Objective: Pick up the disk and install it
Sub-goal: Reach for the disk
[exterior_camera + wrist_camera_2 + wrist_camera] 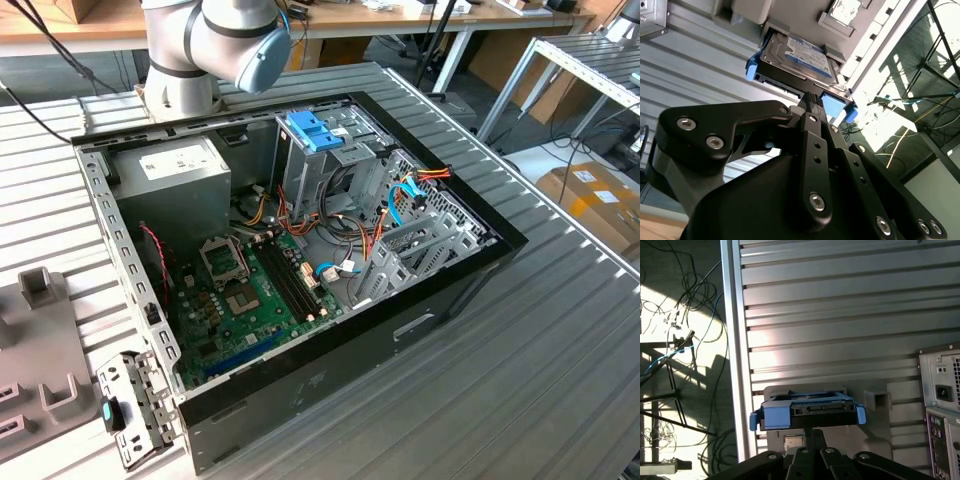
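The work is in its first part. The disk is outside the case, on or just over a grey holder on the ribbed table. I cannot tell whether it has left the holder. Nothing of the install is done: in the exterior view the case lies open at the middle of the table. Its cage, topped by a blue bracket, stands at about one o'clock inside it, with no disk arriving there. The arm rises at twelve o'clock from the case and leads off away from it. By my reading, the lift, the carry to the case and the seating are all left.

In both wrist views the pincer sits at the disk's near edge, with the disk straight ahead at the pincer's twelve o'clock. Its fingers are drawn close together on the middle of that edge, beside the connector row and between the two blue ends of the frame. They touch the disk, and I judge that they are pinching it, not merely resting there.

The disk is upright with its label face showing in the second wrist view. In the first wrist view it is edge-on to the pincer, with the holder behind and beneath it.
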`<state>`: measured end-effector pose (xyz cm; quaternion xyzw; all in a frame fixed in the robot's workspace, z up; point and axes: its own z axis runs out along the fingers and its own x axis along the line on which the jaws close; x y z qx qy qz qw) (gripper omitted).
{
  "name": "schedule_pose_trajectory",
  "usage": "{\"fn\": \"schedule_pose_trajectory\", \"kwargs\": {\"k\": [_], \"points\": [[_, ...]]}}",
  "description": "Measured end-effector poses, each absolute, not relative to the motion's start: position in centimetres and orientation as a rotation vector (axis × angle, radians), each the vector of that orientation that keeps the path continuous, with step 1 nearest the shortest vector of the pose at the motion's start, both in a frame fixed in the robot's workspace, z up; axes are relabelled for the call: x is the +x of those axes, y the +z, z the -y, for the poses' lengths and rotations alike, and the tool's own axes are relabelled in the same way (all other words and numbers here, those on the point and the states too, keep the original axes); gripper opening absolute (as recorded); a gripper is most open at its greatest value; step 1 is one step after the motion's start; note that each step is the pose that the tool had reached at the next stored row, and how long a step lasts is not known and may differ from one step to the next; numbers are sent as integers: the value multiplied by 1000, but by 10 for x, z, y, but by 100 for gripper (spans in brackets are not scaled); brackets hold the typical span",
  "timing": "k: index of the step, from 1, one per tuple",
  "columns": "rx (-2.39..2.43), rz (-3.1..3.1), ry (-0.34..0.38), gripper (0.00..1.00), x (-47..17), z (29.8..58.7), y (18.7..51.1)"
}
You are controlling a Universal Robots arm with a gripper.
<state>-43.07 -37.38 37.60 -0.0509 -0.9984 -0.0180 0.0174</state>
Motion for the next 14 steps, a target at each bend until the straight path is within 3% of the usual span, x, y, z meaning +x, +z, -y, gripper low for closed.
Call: {"fn": "schedule_pose_trajectory", "kwargs": {"k": [14], "points": [[-156, 3102, -53, 11, -436, 372, 366]]}}
